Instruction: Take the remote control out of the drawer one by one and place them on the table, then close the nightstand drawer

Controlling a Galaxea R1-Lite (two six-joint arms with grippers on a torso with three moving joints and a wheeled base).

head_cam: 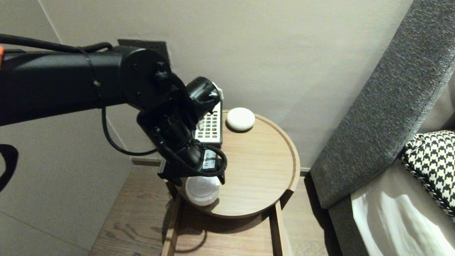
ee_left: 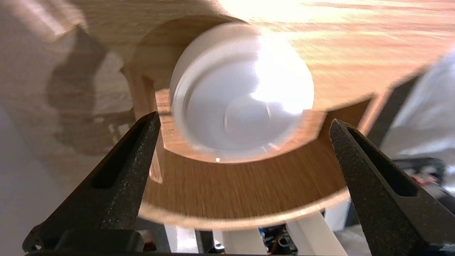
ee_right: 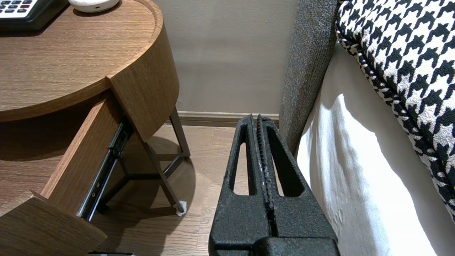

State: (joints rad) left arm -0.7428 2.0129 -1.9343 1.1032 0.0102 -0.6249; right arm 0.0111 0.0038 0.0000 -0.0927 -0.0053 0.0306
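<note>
- The white cylinder (head_cam: 202,190) (ee_left: 241,92), squat and round, stands upright on the table (head_cam: 256,167), close to its near-left edge and above the pulled-out drawer (head_cam: 227,238).
- The left gripper (ee_left: 244,118) hangs right over the cylinder and points down at it. Its jaws are spread wide, and the fingers (ee_left: 117,170) stand to either side of the cylinder without touching it. They hold nothing.
- Judged from how things lie, the cylinder rests on the top under its own weight, free of any grip. The part of the drawer that shows has nothing in it, and the drawer is not shut.
- Further back on the table a phone (head_cam: 209,126) with a keypad lies against the wall side, partly hidden by the left wrist. A flat white puck (head_cam: 240,118) sits just beside it. Both are well apart from the cylinder.
- The right gripper (ee_right: 257,117) is held up in front of the table and the bed (ee_right: 355,177), pointing nearly level toward the gap between them. Its jaws are pressed together on nothing.
- A grey headboard (head_cam: 384,106) and a houndstooth pillow (head_cam: 433,167) lie to the right of the table.
</note>
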